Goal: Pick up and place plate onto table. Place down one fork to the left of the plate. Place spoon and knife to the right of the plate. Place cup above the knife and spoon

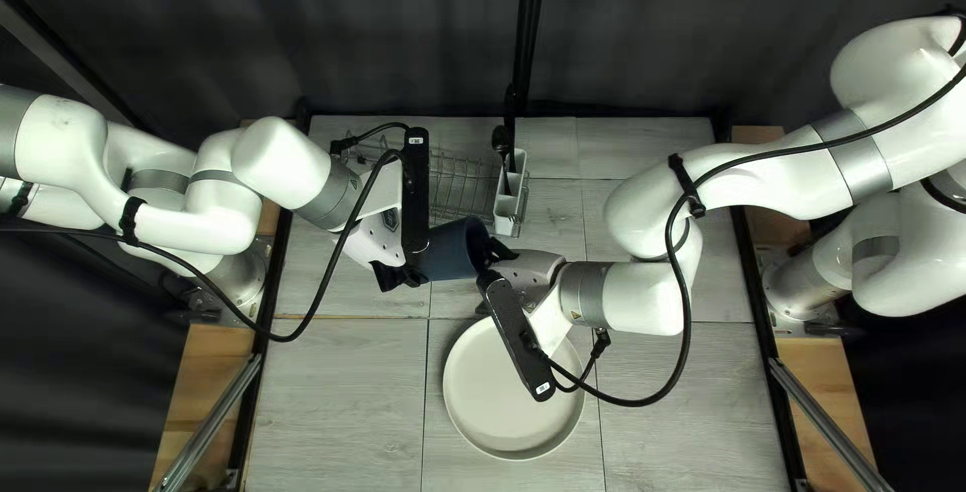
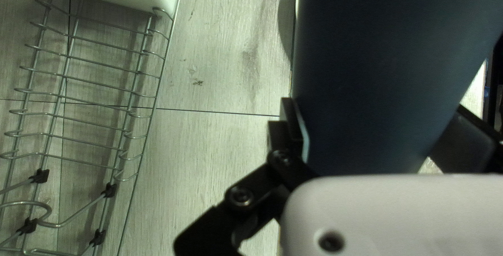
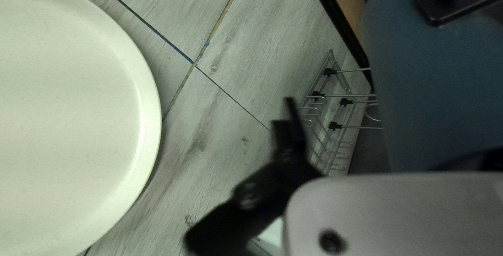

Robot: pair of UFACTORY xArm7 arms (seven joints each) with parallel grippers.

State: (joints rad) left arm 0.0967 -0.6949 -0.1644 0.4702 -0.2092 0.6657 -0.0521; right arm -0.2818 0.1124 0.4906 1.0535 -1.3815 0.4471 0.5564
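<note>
The blue cup point(image 1: 450, 251) hangs sideways between the arms, its base hidden by my left gripper point(image 1: 411, 263). In the left wrist view my left gripper point(image 2: 380, 133) is shut on the cup point(image 2: 387, 67), a finger against each side. My right gripper point(image 1: 495, 259) is at the cup's other end. In the right wrist view my right gripper point(image 3: 382, 133) is open; its visible finger stands apart from the cup point(image 3: 440, 88), the other is hidden. The pale plate point(image 1: 493, 406) lies on the table, partly under my right arm. Dark-handled cutlery point(image 1: 503, 140) stands in a white holder point(image 1: 507, 212).
A wire rack point(image 1: 458, 185) stands at the table's back beside the white holder, behind the cup. The plate point(image 3: 73, 125) lies beside my right gripper in its wrist view. A black cable point(image 1: 684, 321) loops from my right arm over the table.
</note>
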